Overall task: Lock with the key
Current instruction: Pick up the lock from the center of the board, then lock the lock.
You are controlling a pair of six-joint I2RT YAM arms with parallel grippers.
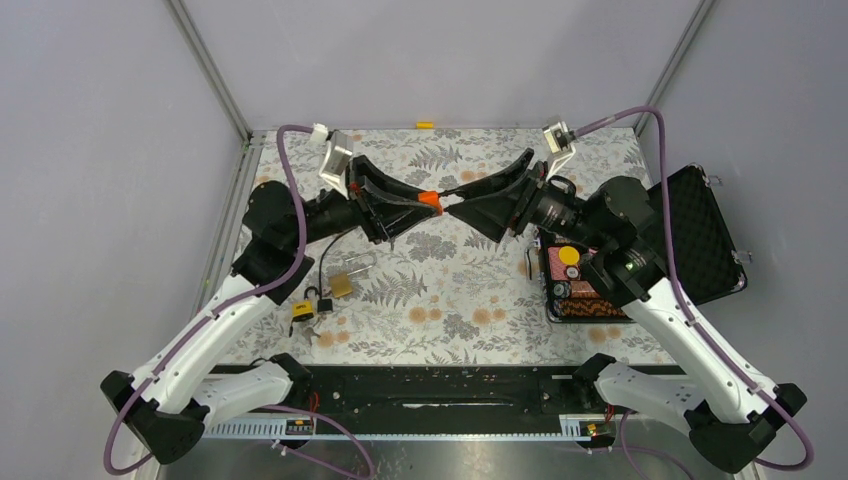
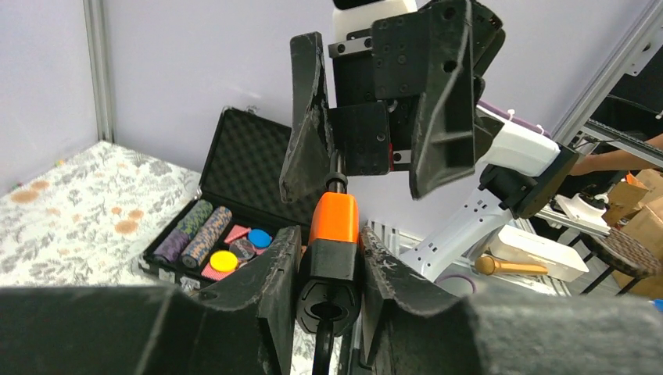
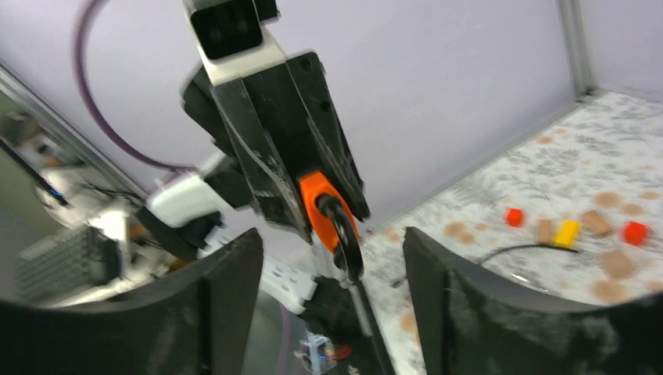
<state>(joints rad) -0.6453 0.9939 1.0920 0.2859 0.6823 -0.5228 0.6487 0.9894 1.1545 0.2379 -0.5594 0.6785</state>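
Orange-and-black lock [image 1: 429, 199] clamped in left gripper [image 2: 327, 254] — right gripper [image 3: 332, 244] spread wide.

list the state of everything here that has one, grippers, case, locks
left gripper: shut on the orange and black plastic piece, held in the air
right gripper: open, fingers apart either side of that piece
black foam-lined case: lid open, poker chips inside
brass padlock: lying on the floral table, shackle state unclear
yellow and black padlock: lying on the table, too small to tell
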